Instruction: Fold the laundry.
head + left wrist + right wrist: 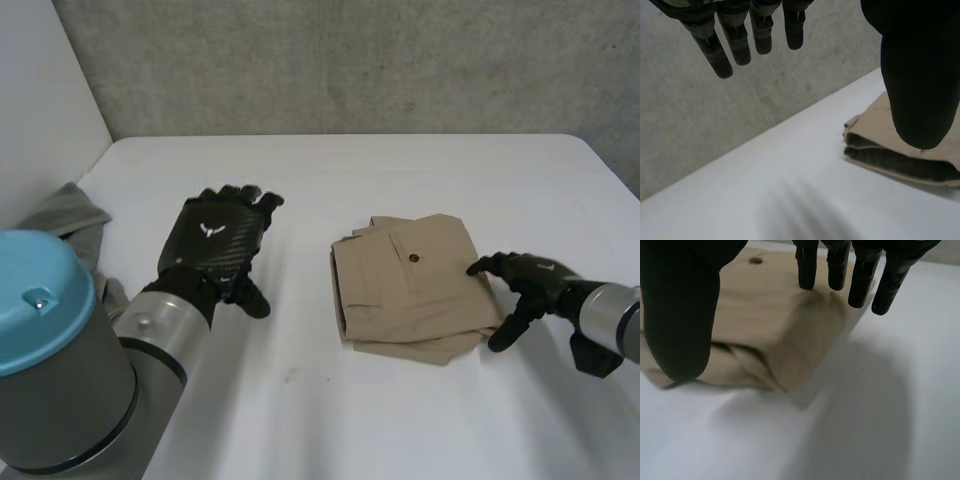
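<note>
Grey cloth point(72, 212): one, bunched at the left edge of the table point(350, 170).
Left hand point(215, 243): fingers straight and spread, holding nothing, over bare table.
Tan garment point(420, 290): one, folded, right of centre.
Right hand point(530, 275): fingers straight, thumb apart, at the garment's right edge, grasping nothing.

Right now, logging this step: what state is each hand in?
Left hand: open, fingers straight, holding nothing.
Right hand: open, straight fingers at the edge of the folded tan garment, not gripping it.
</note>
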